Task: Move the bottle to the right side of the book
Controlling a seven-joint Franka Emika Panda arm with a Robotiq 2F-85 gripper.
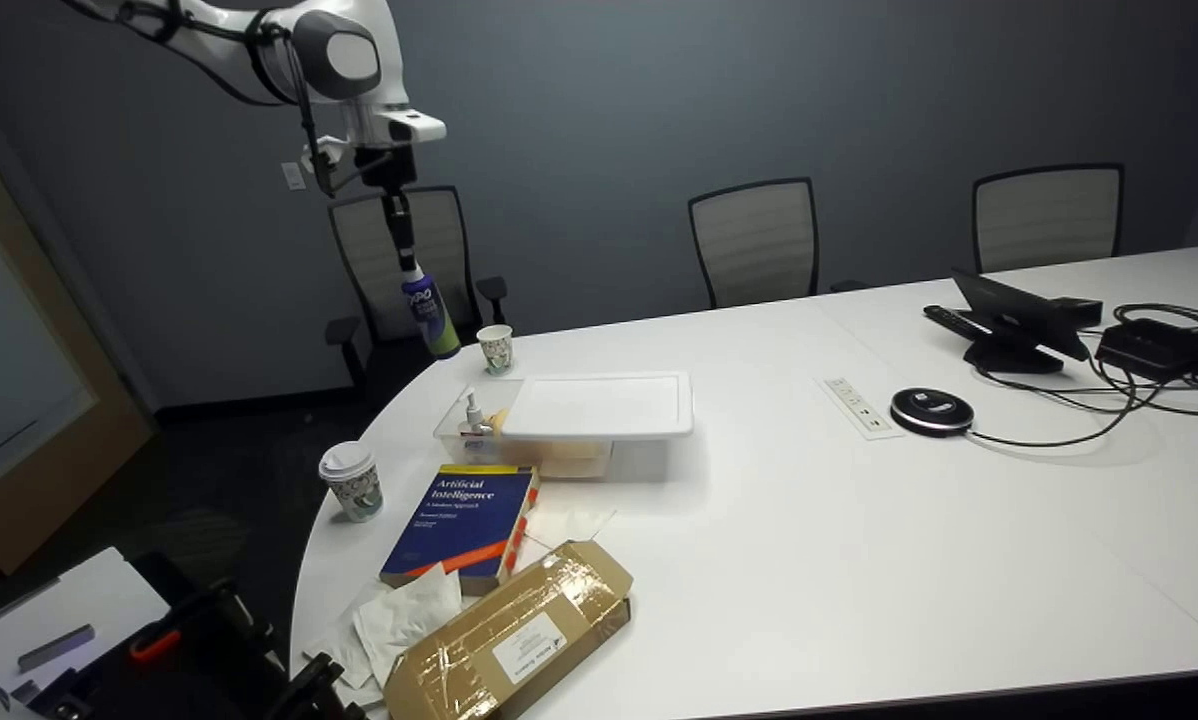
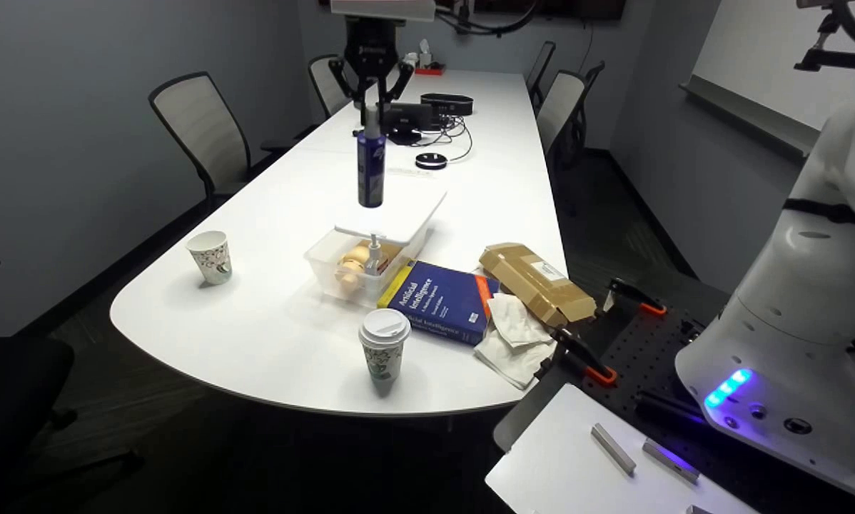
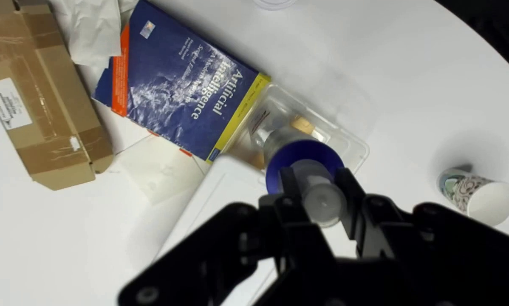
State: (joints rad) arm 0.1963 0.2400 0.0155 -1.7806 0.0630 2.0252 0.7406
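1 gripper [image 2: 372, 112]: I hold it pinched on the pale top of 1 bottle [image 2: 371, 171]. Bottle: airborne directly beneath, long axis running down, base lowest. 1 book [image 3: 182, 80]: lower, flat on the counter [image 2: 277, 193], up-left of the bottle in my wrist view.

Clr bin [image 2: 327, 277] w/ wht lid [image 1: 599, 405] partly over. Cardbd box [image 2: 534, 287] by napkins [image 2: 519, 325]. Lidded cup [image 2: 385, 346], open cup [image 2: 212, 258] well apart.

Two cups [image 2: 213, 258] [image 2: 383, 348], one carton [image 2: 534, 280] — one book [image 2: 442, 294], one blue bottle [image 2: 371, 171].
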